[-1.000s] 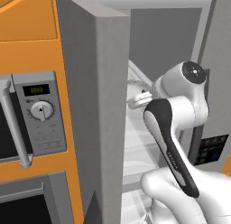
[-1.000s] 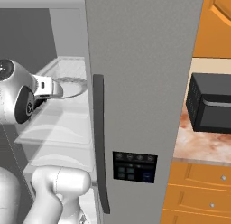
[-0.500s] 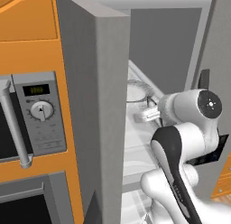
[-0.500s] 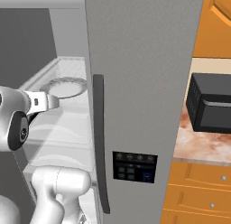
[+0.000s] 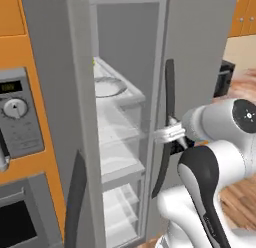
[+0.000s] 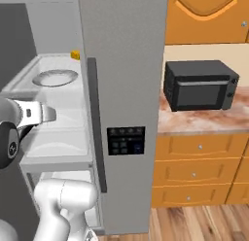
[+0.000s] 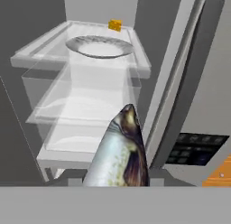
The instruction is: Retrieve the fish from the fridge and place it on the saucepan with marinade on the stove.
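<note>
One fish (image 7: 119,151), clamped tight between the jaws, pointed end aimed at 12 o'clock in the hand view, lower end hidden at the frame's bottom. Now outside the fridge (image 6: 121,65), hanging in front of the open compartment rather than over a shelf.

Half a second back, reached in among the shelves; now drawn out, with the arm (image 5: 220,122) folded by the dark door handle (image 5: 167,127). Whole scene shifted in both base views too, so probably backed away on the base rather than only pulled in at the elbow.

Further out, at 11 o'clock from the fish: a plate (image 7: 100,47) on the top shelf (image 7: 81,105), bare of fish. At 12 o'clock, behind it, a small yellow block (image 7: 115,25). At 3 o'clock, the shut door with its black panel. Beyond the fridge in the right base view, a black microwave (image 6: 199,84) on the counter (image 6: 204,121).

Retrieval apparently done, then. Left to do: travel to the stove and set the fish in the saucepan with the marinade. Main risk judged to be a slip from the grip during the drive.
</note>
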